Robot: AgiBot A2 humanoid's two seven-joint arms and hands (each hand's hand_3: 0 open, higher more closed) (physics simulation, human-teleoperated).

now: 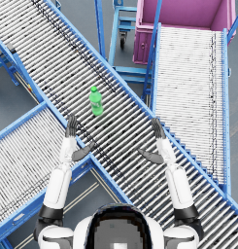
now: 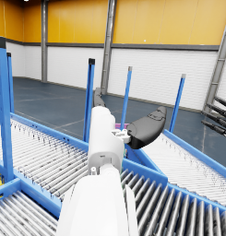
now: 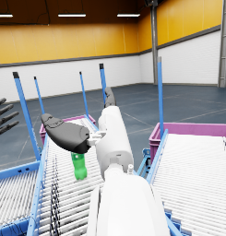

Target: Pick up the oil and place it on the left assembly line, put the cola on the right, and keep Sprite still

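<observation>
Blue-framed roller conveyor (image 1: pixel 130 131) running diagonally, above which the left hand (image 1: pixel 73 141) and right hand (image 1: pixel 158 144) hover empty with fingers spread, and on whose rollers, ahead of and between them, stands an upright green bottle (image 1: pixel 96 101) with a green cap (label unreadable), touched by neither.

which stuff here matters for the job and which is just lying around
Job: green Sprite bottle, left assembly line, right assembly line, left hand, right hand. No oil or cola shows.
Just there: pink bin.
</observation>
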